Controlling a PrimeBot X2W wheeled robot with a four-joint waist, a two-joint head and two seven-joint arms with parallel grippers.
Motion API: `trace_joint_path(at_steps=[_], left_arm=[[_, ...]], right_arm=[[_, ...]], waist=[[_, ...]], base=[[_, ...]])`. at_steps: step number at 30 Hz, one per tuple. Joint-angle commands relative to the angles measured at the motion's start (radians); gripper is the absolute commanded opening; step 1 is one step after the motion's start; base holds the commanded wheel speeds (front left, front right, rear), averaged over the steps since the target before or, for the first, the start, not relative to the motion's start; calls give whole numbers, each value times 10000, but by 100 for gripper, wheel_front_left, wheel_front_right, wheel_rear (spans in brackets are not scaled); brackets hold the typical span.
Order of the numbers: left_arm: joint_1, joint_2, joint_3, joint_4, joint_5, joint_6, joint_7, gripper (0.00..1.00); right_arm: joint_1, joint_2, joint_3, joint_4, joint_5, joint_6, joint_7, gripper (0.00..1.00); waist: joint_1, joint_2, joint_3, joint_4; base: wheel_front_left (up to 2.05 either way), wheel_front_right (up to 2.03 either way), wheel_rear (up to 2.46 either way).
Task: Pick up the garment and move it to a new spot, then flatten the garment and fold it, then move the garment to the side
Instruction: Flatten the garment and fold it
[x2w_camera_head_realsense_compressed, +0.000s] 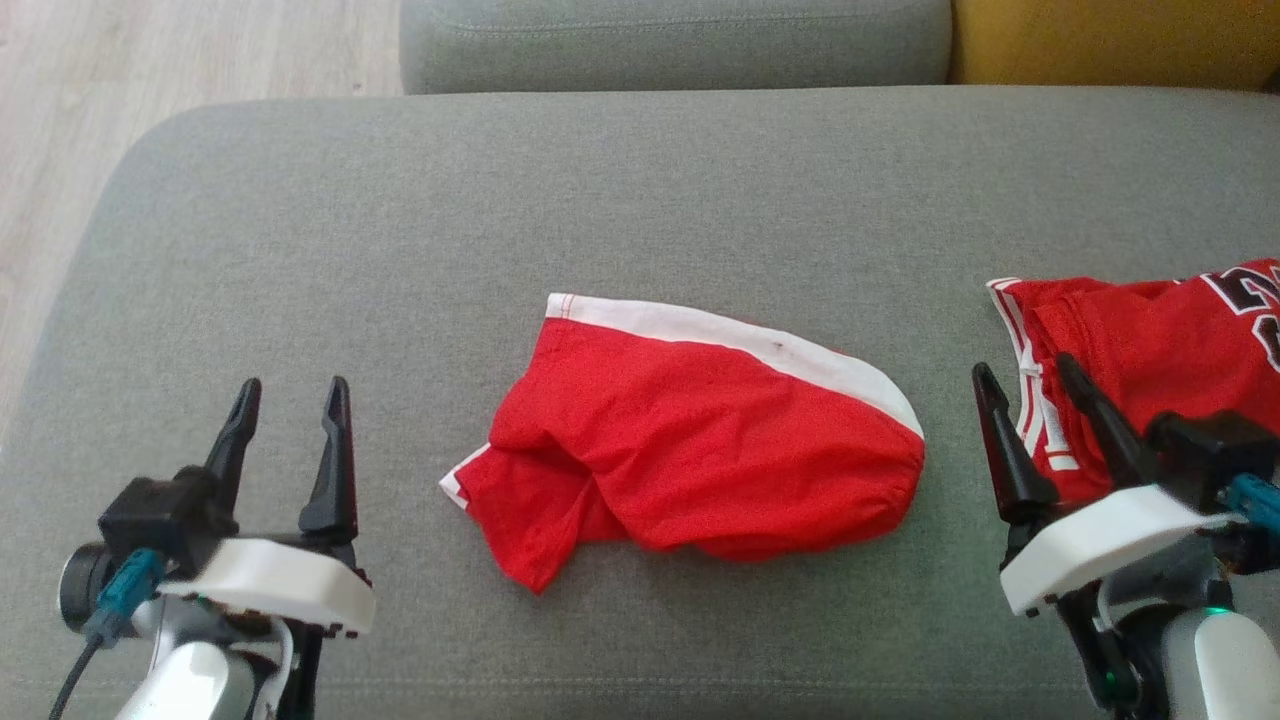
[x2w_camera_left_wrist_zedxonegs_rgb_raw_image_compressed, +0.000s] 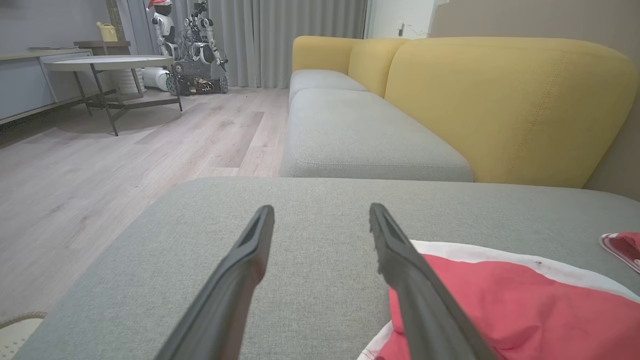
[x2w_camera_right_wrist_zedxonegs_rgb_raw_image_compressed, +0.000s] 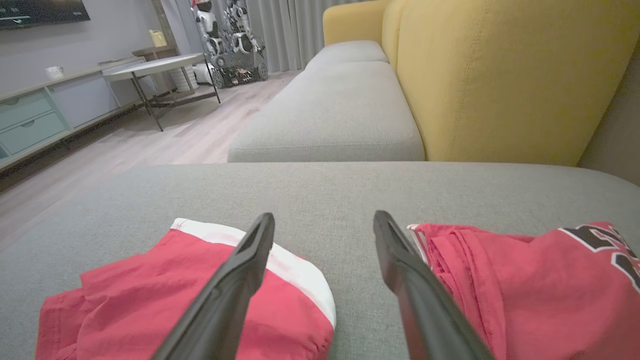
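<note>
**Shorts centre stage.** Red shorts (x2w_camera_head_realsense_compressed: 690, 450) with a white side stripe lay rumpled in the middle of a grey cushion (x2w_camera_head_realsense_compressed: 600, 200), gripped by neither pincer. A small dark mark showed on the stripe.

To the right of the shorts, and apart from them, lay a red jersey (x2w_camera_head_realsense_compressed: 1150, 340). Its black, white-edged lettering was cut off at the frame's edge in both the head view and the right wrist view, and could not be read.

The left pincer (x2w_camera_head_realsense_compressed: 295, 390) hovered well to the left of the shorts, fingers spread wide and holding nothing. The right pincer (x2w_camera_head_realsense_compressed: 1023, 368) stood to the right of the shorts at the jersey's edge, also spread wide, holding nothing between its fingers. Whether its outer finger touched the jersey could not be told.

The wrist views showed a yellow backrest (x2w_camera_left_wrist_zedxonegs_rgb_raw_image_compressed: 500, 100) beyond the shorts, which the head view clipped to a corner. Far past them, another robot (x2w_camera_left_wrist_zedxonegs_rgb_raw_image_compressed: 195, 50) was parked by grey curtains. The right wrist view added pale drawers (x2w_camera_right_wrist_zedxonegs_rgb_raw_image_compressed: 30, 125). In the left wrist view, a finger hid part of the shorts.
</note>
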Motion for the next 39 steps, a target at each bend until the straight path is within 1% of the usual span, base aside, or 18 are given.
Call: trace_joint_path(at_steps=[1, 7, 17, 20, 22, 25, 30, 33, 36, 37, 38, 39], left_arm=[[-360, 319, 382, -355, 113, 47, 40, 100], [-339, 375, 224, -433, 200, 69, 180, 100], [-421, 395, 121, -470, 199, 48, 239, 100], [-588, 374, -23, -463, 239, -65, 298, 100], [-860, 312, -197, -411, 259, -253, 374, 100], [-1588, 72, -532, -224, 300, -637, 503, 100], [-3122, -670, -1228, 642, 260, -1401, 911, 100], [-4049, -1159, -1552, 1637, 135, -1909, 1134, 100], [-5012, -1595, -1713, 3061, -66, -2466, 1277, 100], [-5309, -1716, -1732, 3638, -132, -2618, 1323, 100], [-5309, -1716, -1732, 3638, -132, -2618, 1323, 100], [-5808, -1947, -1718, 4849, -321, -2879, 1439, 100]], right_arm=[[-449, 3, 167, -358, -95, -7, -208, 100], [-364, 143, 93, -167, -219, -7, -602, 100], [-374, 199, 92, -15, -124, -7, -737, 100], [-401, 203, 98, -12, -104, -7, -734, 100], [-435, 205, 91, -28, -71, -7, -735, 100], [-529, 206, 67, -65, -89, -7, -727, 100], [-758, 206, 146, -110, -98, -7, -745, 100], [-915, 207, 218, -121, -89, -7, -762, 100], [-1100, 207, 322, -136, -83, -7, -804, 100], [-1166, 207, 371, -126, -79, -7, -824, 100], [-1166, 207, 371, -126, -79, -7, -824, 100], [-1282, 207, 485, -92, -55, -7, -860, 100]], waist=[[0, 0, -26, 17], [0, 0, -45, -13], [0, 0, 20, -13], [0, 0, 89, -12], [0, 0, 186, -7], [0, 0, 427, -9], [0, 0, 906, -215], [0, 0, 1246, -411], [0, 0, 1615, -633], [0, 0, 1721, -721], [0, 0, 1721, -721], [0, 0, 1934, -908]], base=[[0, 0, 0], [0, 0, 0], [0, 0, 0], [0, 0, 0], [0, 0, 0], [0, 0, 0], [0, 0, 0], [0, 0, 0], [0, 0, 0], [0, 0, 0], [0, 0, 0], [0, 0, 0]])
